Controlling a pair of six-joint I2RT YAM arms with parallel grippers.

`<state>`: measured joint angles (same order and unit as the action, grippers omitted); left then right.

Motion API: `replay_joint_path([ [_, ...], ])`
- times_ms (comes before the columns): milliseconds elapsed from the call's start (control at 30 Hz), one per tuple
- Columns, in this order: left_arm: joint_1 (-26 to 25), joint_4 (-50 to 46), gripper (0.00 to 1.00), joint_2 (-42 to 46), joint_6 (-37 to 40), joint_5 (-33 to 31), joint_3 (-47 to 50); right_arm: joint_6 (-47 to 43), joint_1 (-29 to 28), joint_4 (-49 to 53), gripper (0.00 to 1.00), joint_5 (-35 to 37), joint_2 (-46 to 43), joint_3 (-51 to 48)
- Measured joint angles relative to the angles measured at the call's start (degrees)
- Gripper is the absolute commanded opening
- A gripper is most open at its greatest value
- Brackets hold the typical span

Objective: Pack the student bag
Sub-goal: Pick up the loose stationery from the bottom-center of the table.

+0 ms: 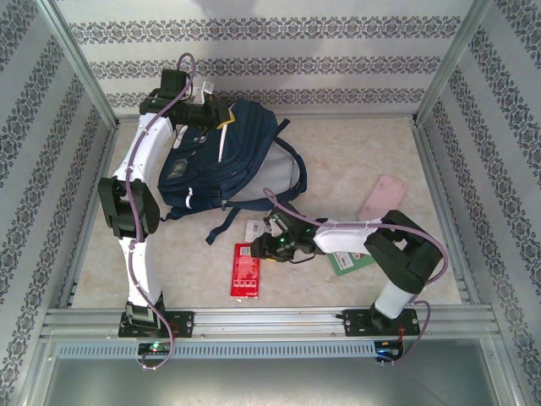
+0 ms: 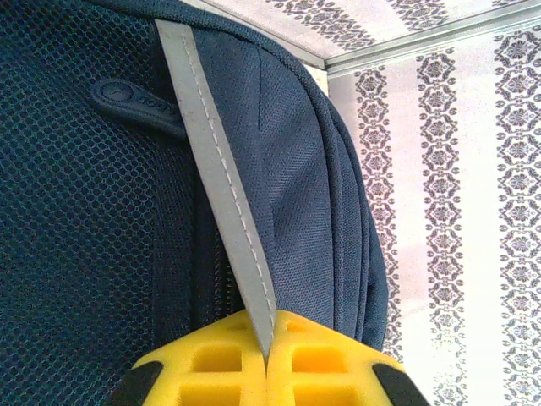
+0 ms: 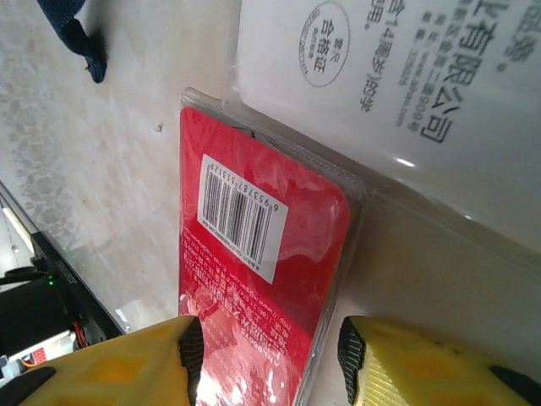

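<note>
Lying far left on desk [image 1: 355,161]: student bag [image 1: 224,161], navy, biggest item on it; dark straps trailing towards the near side and the centre.
Left claw [image 2: 266,359]: closed, yellow tips pinching a grey strip [image 2: 221,194] sewn onto the bag; arm reaching to the bag's far end.
Bag surface by left claw: dark mesh panel [image 2: 76,254] left of the strip, zip pull [image 2: 135,101] lying on the mesh, plain navy weave right of the strip.
Right claw [image 3: 266,364]: low over the desk near the centre, on the near side of the bag; jaws apart, one each side of a red pack [image 3: 254,254]; cannot tell whether the pads press it.
Red pack: flat on the desk, barcode label facing up, clear plastic rim.
White pack [image 3: 406,93]: printed, right against the red pack's far end; touching or overlapping, cannot tell which.
Strap end [image 3: 76,34]: dark blue, on bare desk, apart from the red pack.
Green flat item [image 1: 348,262]: near right, partly under the right arm.
Pink flat item [image 1: 382,199]: right side, well apart from the bag.
</note>
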<state>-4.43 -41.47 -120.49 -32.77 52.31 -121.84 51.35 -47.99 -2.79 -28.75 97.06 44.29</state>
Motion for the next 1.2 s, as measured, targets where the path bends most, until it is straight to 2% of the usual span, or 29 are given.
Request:
replay_joint_path([
  [167, 0.0, 0.3, 0.0, 0.0, -0.3, 0.2, 0.1, 0.2, -0.5, -0.4, 0.46, -0.3, 1.4, 0.5],
  [467, 0.0, 0.4, 0.0, 0.0, -0.3, 0.2, 0.3, 1.5, -0.7, -2.7, 0.31, -2.3, 4.7, 2.0],
  [567, 0.0, 0.5, 0.0, 0.0, -0.4, 0.4, 0.4, 1.7, -0.7, -3.9, 0.21, -3.1, 6.4, 3.0],
  [700, 0.0, 0.7, 0.0, 0.0, -0.4, 0.4, 0.5, 1.7, -0.7, -4.5, 0.0, -3.9, 7.4, 3.6],
  [967, 0.2, 0.9, 0.0, 0.0, -0.7, 0.8, 0.6, 1.9, -0.3, -4.7, 0.0, -4.4, 6.1, 3.7],
  [1100, 0.3, 0.9, 0.0, 0.0, -0.9, 1.2, 0.7, 1.4, 1.6, -4.2, 0.0, -4.8, 0.9, 1.6],
  [1200, 0.4, 1.1, 0.0, 0.0, -1.2, 1.4, 0.7, 1.1, 5.6, -2.8, 0.0, -5.0, -5.5, -0.5],
])
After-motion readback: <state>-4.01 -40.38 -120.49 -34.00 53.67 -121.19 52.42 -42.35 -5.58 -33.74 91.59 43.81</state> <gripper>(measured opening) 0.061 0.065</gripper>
